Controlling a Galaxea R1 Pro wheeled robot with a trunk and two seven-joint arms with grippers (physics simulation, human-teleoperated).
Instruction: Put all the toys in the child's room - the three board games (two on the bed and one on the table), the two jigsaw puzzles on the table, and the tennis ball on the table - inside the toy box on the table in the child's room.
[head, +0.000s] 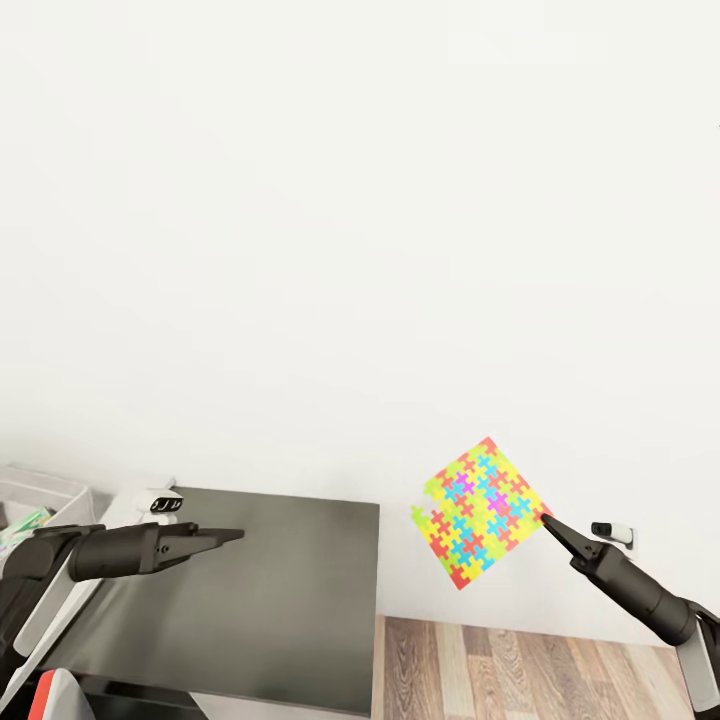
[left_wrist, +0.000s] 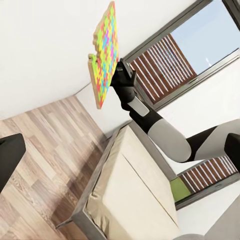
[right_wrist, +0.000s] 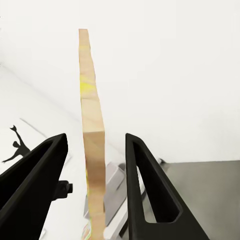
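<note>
A jigsaw puzzle (head: 480, 510), a thin card of yellow, pink, blue and green pieces, hangs in the air in front of the white wall, tilted on one corner. My right gripper (head: 546, 521) is shut on its lower right corner. In the right wrist view the jigsaw puzzle (right_wrist: 93, 135) stands edge-on between the two black fingers (right_wrist: 145, 185). My left gripper (head: 228, 540) hovers over the dark cabinet top (head: 290, 600), open and holding nothing. The toy box (head: 45, 497), a light grey bin, shows at the far left with something green inside. The left wrist view catches the jigsaw puzzle (left_wrist: 104, 60) and the bed (left_wrist: 135, 190).
My small white left wrist camera shows against the back edge of the cabinet top. My right wrist camera shows against the wall at the right. Wood floor (head: 520, 670) lies right of the cabinet. A window with brown slats (left_wrist: 165, 65) is beyond the bed.
</note>
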